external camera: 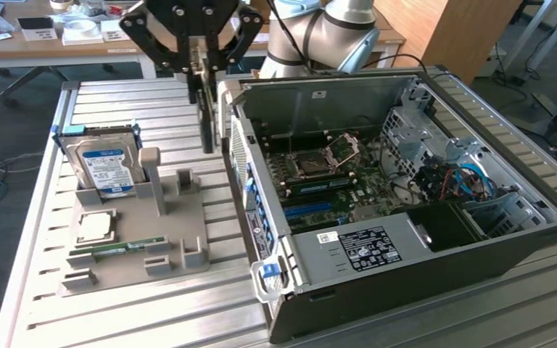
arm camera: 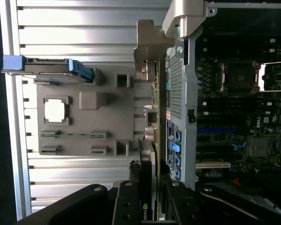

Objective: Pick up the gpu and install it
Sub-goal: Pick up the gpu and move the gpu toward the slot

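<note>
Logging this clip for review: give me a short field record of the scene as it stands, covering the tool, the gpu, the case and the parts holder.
tool: the tool is shut on the gpu, above the table
gpu: hangs edge-on, clear of the table, between the grey holder and the case; not yet installed
case: lying on its side, open, motherboard exposed
holder: carries an upright hard drive, a processor and a memory stick

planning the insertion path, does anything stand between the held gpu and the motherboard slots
Yes. The gpu, held by the gripper, hangs outside the computer case; the case's perforated wall stands between it and the motherboard.
</note>
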Robot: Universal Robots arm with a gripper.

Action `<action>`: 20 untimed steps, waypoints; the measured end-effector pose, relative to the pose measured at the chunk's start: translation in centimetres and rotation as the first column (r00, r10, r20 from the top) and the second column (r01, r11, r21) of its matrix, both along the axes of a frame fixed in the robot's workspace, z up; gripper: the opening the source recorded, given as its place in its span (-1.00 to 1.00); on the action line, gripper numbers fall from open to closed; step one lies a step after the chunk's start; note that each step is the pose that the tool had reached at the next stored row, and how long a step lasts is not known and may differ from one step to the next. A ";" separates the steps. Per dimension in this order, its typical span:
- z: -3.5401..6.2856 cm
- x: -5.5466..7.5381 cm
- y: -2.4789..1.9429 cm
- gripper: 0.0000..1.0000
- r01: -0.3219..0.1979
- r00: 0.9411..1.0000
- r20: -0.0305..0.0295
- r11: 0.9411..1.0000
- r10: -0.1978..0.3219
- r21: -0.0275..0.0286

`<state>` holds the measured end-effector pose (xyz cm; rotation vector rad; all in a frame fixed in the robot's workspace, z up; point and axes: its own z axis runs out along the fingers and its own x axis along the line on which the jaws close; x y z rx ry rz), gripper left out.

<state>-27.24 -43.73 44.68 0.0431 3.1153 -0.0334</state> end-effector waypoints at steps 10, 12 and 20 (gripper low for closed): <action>0.00 4.3 0.00 -0.47 -0.001 1.000 0.000 1.000 0.001 0.000; 0.00 5.2 0.00 -0.47 -0.001 1.000 0.000 1.000 0.001 0.000; 0.00 8.8 0.00 -0.47 -0.002 1.000 0.000 1.000 0.002 0.001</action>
